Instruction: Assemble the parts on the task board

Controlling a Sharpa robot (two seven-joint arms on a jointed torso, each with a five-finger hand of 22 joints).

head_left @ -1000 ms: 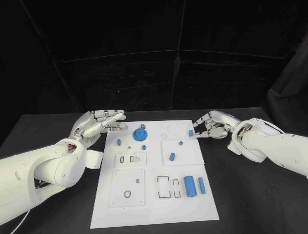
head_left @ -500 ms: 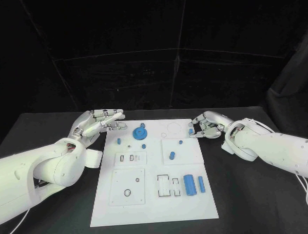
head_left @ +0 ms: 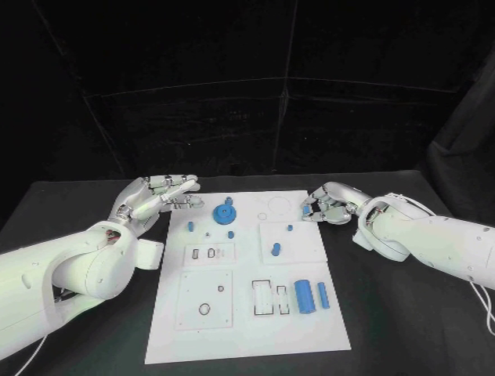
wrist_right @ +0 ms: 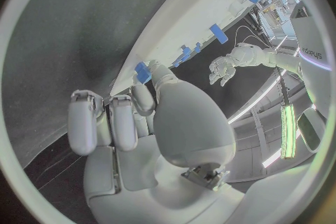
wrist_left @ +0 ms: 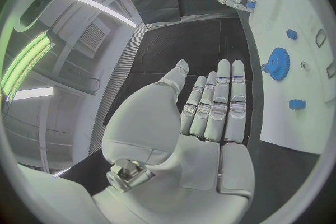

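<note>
The board [head_left: 247, 313] lies mid-frame on the black surface [head_left: 428, 329], and most of the task looks undone. A blue gear [head_left: 224, 214] sits near the board's top, seemingly on its post, with small blue pegs [head_left: 233, 234] scattered below it. A blue piece [head_left: 276, 251] lies on the square plate right of centre, and a thick cylinder [head_left: 304, 297] with a thin one [head_left: 323, 297] beside it lies loose at lower right. The cut-outs at lower centre and the plates at left look unfilled.

The right hand [head_left: 324, 205], at the board's upper right edge, has its fingertips around a small blue part [wrist_right: 143, 72] still resting on the board, not yet gripped; I judge it is about to be grasped. The left hand [head_left: 157, 197] hovers at the board's upper left edge, fingers straight and apart, holding nothing.
</note>
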